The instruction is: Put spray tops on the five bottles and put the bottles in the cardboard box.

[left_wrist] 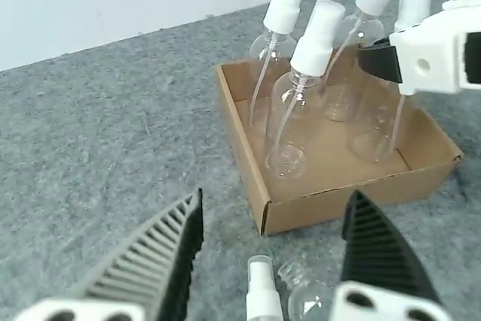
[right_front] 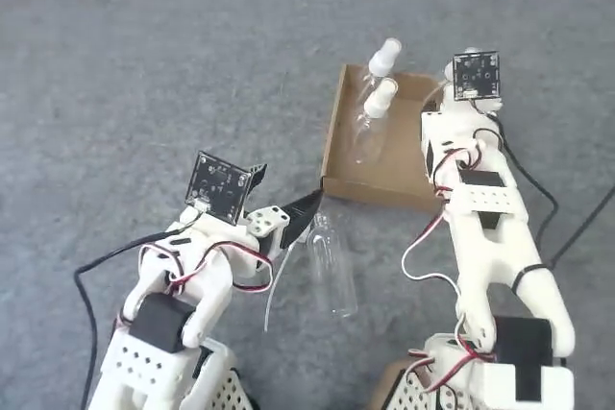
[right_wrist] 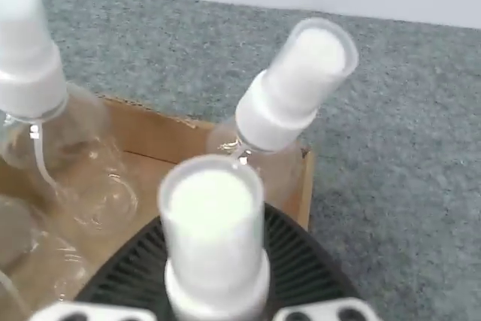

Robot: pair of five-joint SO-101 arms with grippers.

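The cardboard box (right_front: 336,156) holds several clear bottles with white spray tops (left_wrist: 316,28), standing or leaning. My right gripper (left_wrist: 391,62) is over the box's far side, shut on the neck of one bottle (right_wrist: 214,238), whose cap sits right before its black jaw. One more clear bottle (right_front: 332,266) lies uncapped on the carpet in front of the box, and a loose spray top (left_wrist: 261,291) with its thin tube (right_front: 274,285) lies beside it. My left gripper (left_wrist: 274,201) hangs open well above the table, to the left of that bottle's neck (left_wrist: 301,298).
Grey carpet covers the table, with free room to the left of the box and behind it. The right arm's body (right_front: 490,228) stretches along the box's right side. Cables (right_front: 106,266) trail from both arm bases.
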